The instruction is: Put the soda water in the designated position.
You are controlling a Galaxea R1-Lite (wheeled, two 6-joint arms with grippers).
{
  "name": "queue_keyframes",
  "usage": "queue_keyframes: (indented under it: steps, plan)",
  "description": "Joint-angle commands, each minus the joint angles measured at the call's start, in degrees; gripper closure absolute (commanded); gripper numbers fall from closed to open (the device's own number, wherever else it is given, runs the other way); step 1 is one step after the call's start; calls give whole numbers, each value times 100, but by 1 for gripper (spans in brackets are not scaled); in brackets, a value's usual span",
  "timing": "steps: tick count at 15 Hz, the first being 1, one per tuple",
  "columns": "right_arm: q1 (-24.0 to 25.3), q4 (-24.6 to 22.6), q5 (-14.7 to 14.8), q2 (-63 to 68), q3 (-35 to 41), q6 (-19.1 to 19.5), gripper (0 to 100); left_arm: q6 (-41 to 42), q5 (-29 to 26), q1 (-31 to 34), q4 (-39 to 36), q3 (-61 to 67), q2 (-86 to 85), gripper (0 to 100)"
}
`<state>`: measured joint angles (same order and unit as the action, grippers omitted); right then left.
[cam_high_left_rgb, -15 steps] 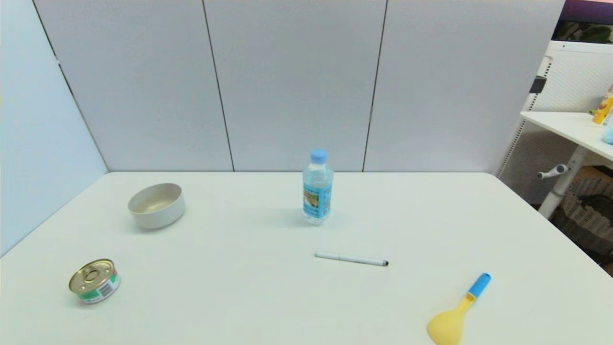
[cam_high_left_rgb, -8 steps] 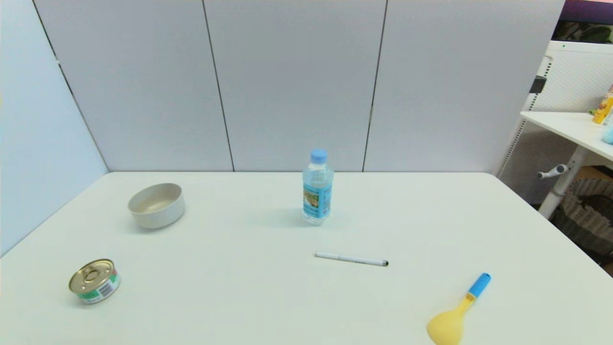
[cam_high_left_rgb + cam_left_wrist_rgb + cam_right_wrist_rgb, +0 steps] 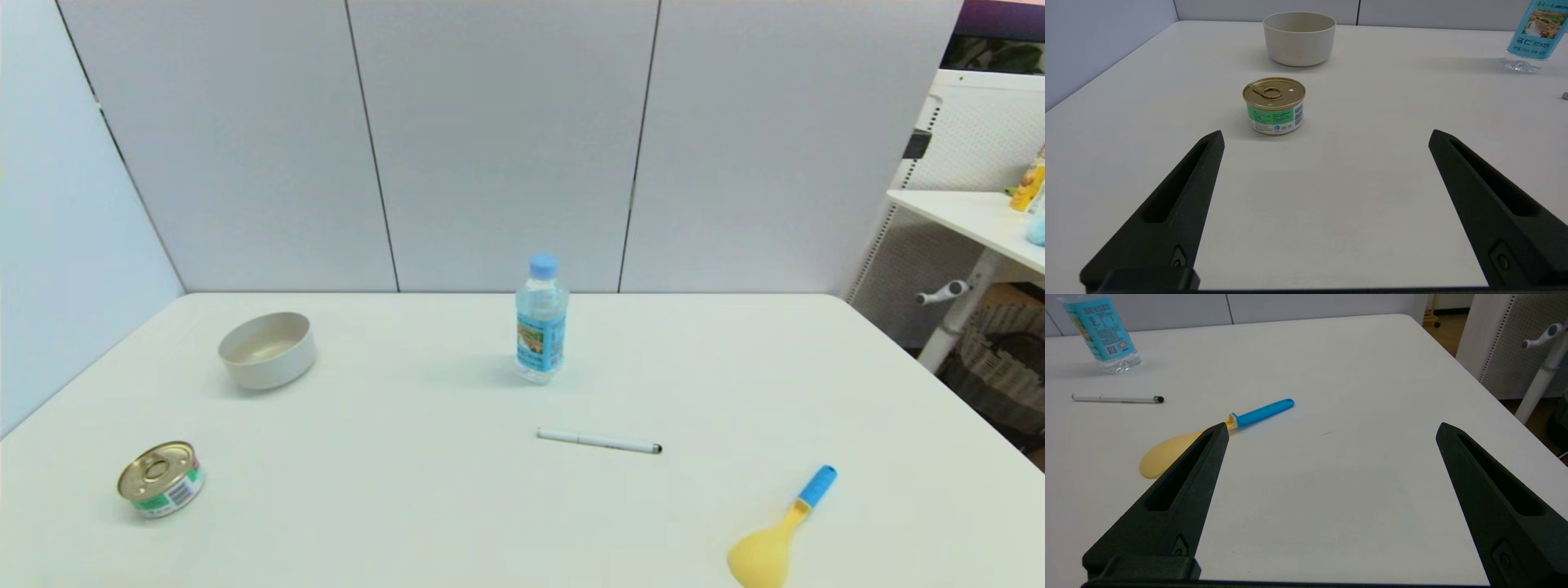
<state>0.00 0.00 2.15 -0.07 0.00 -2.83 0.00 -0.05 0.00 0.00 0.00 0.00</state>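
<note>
Standing upright near the table's [image 3: 424, 506] far edge, about midway across, the soda water [image 3: 540, 322] touches nothing but the tabletop; its light blue cap is on and its blue label faces the robot. Neither arm shows in the head view. The left gripper [image 3: 1325, 136] hangs low over the near left part of the table with its two black fingers spread wide and nothing between them. Ahead of it stands a tin [image 3: 1274, 105] with a gold pull-ring lid and a green label, and beyond the tin a beige bowl [image 3: 1299, 38], the two well apart. Only the bottle's lower part shows at the edge of that view. The right gripper [image 3: 1331, 428] hangs low over the near right part of the table, likewise spread wide and holding nothing. Beside its left finger [image 3: 1180, 490] lies a yellow spoon [image 3: 1216, 437] with a blue handle, flat on the table. A white pen [image 3: 598, 442] with a dark tip lies between the spoon and the bottle, clear of both. Bare white tabletop lies all around the bottle.
</note>
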Motion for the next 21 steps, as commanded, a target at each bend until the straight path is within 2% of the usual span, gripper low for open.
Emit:
queue_keyframes:
  steps: [1, 4, 10, 13, 17, 21]
  plan:
    - [0, 0, 5, 7, 0, -7, 0, 9, 14, 0, 18, -9, 0, 0]
    - [0, 0, -4, 7, 0, -7, 0, 35, -30, 0, 26, -562, 554, 0]
    - [0, 0, -4, 7, 0, -7, 0, 158, -30, -272, 35, -2874, 2883, 0]
    - [0, 0, 5, 7, 0, -7, 0, 519, -57, -483, 35, -4245, 4263, 0]
    - [0, 0, -4, 7, 0, 2, 0, 712, -48, -1345, 18, -5722, 5827, 0]
    - [0, 0, 5, 7, 0, 2, 0, 677, -21, -2382, -62, -6539, 7058, 0]
